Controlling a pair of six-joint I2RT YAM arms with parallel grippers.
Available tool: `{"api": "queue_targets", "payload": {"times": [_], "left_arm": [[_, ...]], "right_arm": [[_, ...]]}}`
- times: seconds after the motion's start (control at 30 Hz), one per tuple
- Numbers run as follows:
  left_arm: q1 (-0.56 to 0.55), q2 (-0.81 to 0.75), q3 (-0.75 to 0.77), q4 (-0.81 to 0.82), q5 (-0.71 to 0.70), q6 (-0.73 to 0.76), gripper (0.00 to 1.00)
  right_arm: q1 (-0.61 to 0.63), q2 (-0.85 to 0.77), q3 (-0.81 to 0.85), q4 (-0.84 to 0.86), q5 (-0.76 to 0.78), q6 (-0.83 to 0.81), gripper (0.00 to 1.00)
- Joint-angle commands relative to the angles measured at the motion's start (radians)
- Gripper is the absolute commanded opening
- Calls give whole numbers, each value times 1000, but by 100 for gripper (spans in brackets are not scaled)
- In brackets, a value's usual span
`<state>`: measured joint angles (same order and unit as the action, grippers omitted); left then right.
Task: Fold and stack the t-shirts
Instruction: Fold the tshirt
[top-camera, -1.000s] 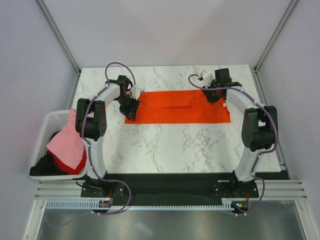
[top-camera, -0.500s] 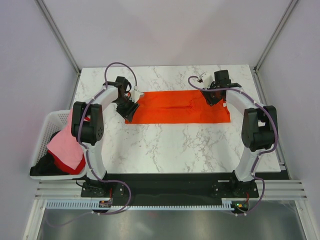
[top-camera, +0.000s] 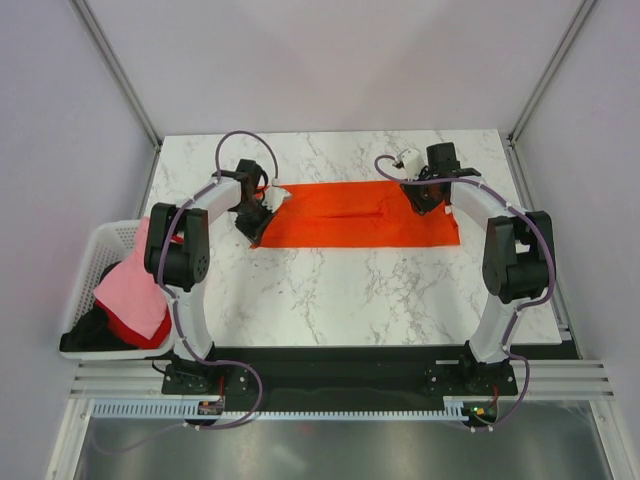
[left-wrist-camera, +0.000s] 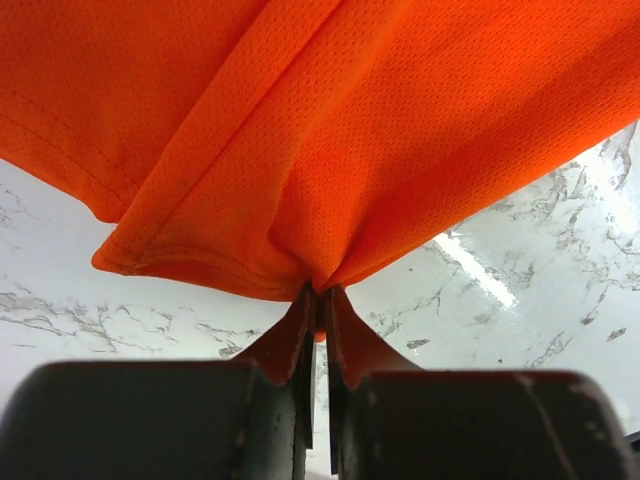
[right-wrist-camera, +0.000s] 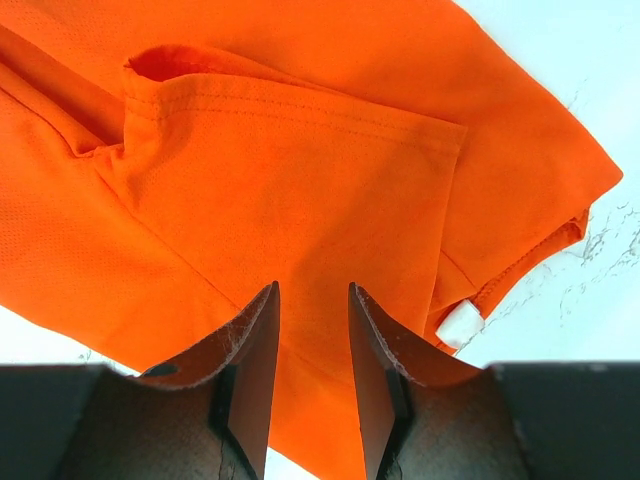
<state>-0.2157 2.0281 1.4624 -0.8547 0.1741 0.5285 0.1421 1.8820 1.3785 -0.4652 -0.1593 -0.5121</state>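
A bright orange t-shirt (top-camera: 355, 215) lies folded into a long strip across the far half of the marble table. My left gripper (top-camera: 262, 212) is at the strip's left end, shut on a pinch of its hem (left-wrist-camera: 319, 295), and the cloth (left-wrist-camera: 330, 130) fans up from the jaws. My right gripper (top-camera: 422, 196) hovers over the strip's right part, open, its fingers straddling flat orange cloth (right-wrist-camera: 313, 287) with nothing pinched. A small white neck label (right-wrist-camera: 461, 326) shows to the right of its fingers. Pink (top-camera: 135, 290), red (top-camera: 152, 336) and black (top-camera: 88, 332) t-shirts are heaped at the left.
A white lattice basket (top-camera: 100, 245) holding the heaped shirts stands off the table's left edge, beside the left arm. Bare marble (top-camera: 360, 290) stretches between the orange strip and the arm bases. Frame posts rise at the two far corners.
My left gripper closed on the left end of the orange shirt. The right gripper stayed almost where it was, still open.
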Motion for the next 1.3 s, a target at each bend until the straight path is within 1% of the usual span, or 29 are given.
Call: {"api": "queue_targets", "payload": {"times": [0.0, 0.1, 0.13, 0.2, 0.37, 0.53, 0.67, 0.77, 0.8, 0.87, 0.9, 0.93, 0.97, 1.0, 1.03, 1.07, 1.1, 1.17, 1.23, 1.27], "left_arm": [[-8, 1, -77, -15, -22, -22, 7], [-25, -61, -119, -101, 5, -15, 5], [-42, -75, -135, -162, 24, 1, 5], [-60, -116, -157, -210, 37, 19, 5], [-129, -164, -215, -355, 93, 36, 5], [-200, -189, -224, -411, 142, 19, 6], [-255, -190, -221, -438, 183, 2, 7], [-307, -193, -220, -455, 211, -7, 11], [-336, -193, -211, -458, 228, -8, 19], [-361, -200, -192, -468, 246, -15, 27], [-376, -207, -173, -477, 275, -21, 33], [-382, -210, -124, -495, 292, -25, 36], [-384, -215, -91, -506, 306, -31, 42], [-386, -221, -20, -515, 333, -33, 46], [-386, -218, 18, -535, 337, -32, 47], [-387, -215, 54, -544, 335, -30, 48], [-387, -194, 120, -555, 321, -24, 48], [-387, -174, 162, -547, 295, -18, 49], [-387, -137, 168, -517, 248, -21, 47], [-387, -123, 164, -483, 236, -25, 47]], "right_arm": [[5, -34, 1, 7, 4, 1, 42], [4, -26, 13, -9, 26, -9, 41], [4, -18, 17, -18, 35, -9, 41], [4, 6, 30, -26, 53, -11, 41], [14, 86, 83, -59, 70, -6, 40], [43, 172, 132, -78, 86, -29, 39], [70, 270, 244, -99, 109, -35, 39], [80, 356, 345, -116, 124, -48, 38], [82, 376, 370, -116, 127, -52, 38], [86, 434, 450, -121, 145, -62, 38], [86, 454, 480, -121, 153, -66, 38], [88, 489, 513, -122, 153, -68, 38], [86, 508, 580, -122, 153, -69, 38], [86, 523, 618, -121, 153, -68, 38], [88, 555, 655, -122, 153, -63, 38], [86, 569, 738, -122, 176, -52, 39], [86, 589, 778, -122, 179, -33, 40], [86, 591, 867, -121, 184, -11, 40], [86, 554, 889, -109, 182, 18, 41], [83, 536, 872, -102, 182, 26, 41]]}}
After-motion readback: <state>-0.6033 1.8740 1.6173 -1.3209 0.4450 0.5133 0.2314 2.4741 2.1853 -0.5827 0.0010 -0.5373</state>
